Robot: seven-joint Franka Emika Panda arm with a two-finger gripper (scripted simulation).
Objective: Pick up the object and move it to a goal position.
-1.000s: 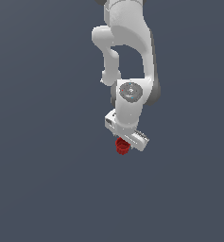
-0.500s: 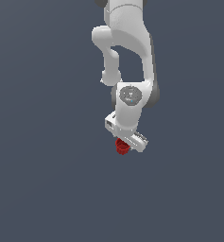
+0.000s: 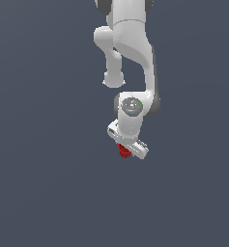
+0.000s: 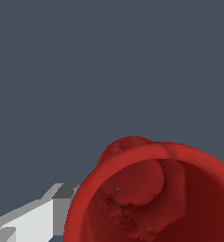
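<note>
The object (image 3: 123, 151) is a small dark red cup-like piece. In the exterior view it sits tucked under the white gripper (image 3: 127, 149), which is lowered around it but does not hold it yet. In the wrist view the object (image 4: 156, 194) fills the lower part of the picture, its open rim and hollow inside facing the camera. One grey-white fingertip (image 4: 35, 217) shows right beside its rim; the other finger is hidden. No goal marker shows in either view.
The white arm (image 3: 130, 53) hangs down from the top of the exterior view. Around it there is only a plain dark grey-blue background, with no other objects or edges in sight.
The arm's wrist has sunk a little and the hand has tilted slightly. The red object stays at nearly the same place in the exterior view.
</note>
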